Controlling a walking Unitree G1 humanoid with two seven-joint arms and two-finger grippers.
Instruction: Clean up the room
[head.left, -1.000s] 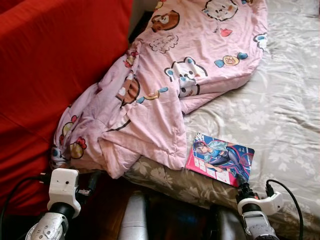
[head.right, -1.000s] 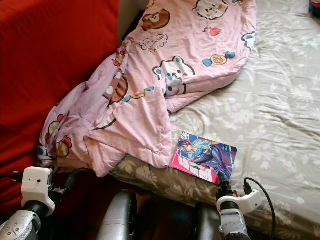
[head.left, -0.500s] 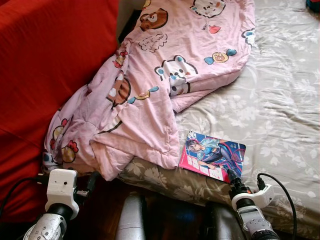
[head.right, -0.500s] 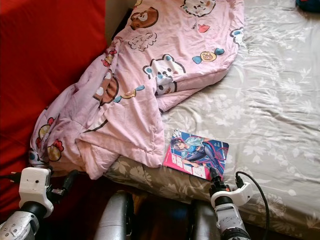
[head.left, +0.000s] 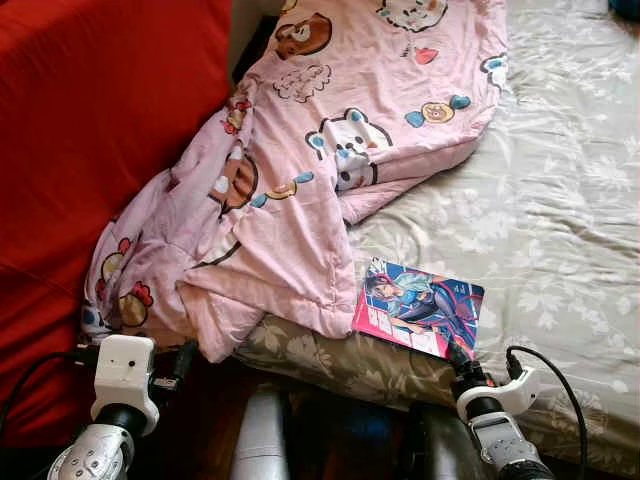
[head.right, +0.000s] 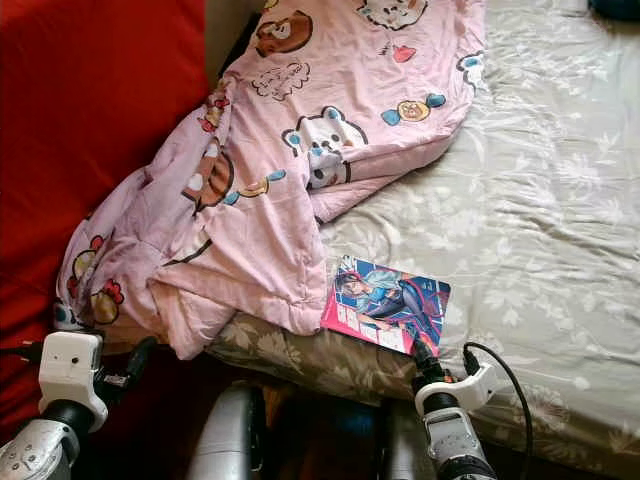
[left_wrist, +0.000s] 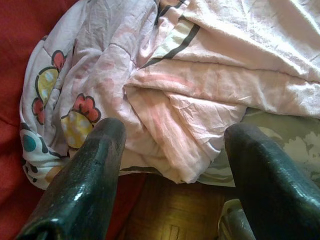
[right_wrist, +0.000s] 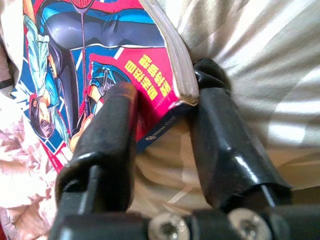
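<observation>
I am bent over a bed (head.left: 560, 200) with a grey floral sheet, beside a red cloth (head.left: 90, 130). A pink cartoon quilt (head.left: 330, 150) lies rumpled across the bed's left side and spills over its near edge. A comic book (head.left: 420, 308) with a bright cover lies flat on the sheet near that edge, its left side just beside the quilt's hem. My right gripper (right_wrist: 162, 127) is at the book's near corner, its fingers (right_wrist: 107, 135) parted with the corner between them, one above the cover and one under the edge; I judge they are not yet pinching. My left gripper (left_wrist: 172, 165) hangs spread below the quilt's drooping fold, touching nothing. The step in hand looks like picking up the book. Next I would press the right fingers together on the corner, then lift carefully, since a corner grip may let the book droop or slip.
</observation>
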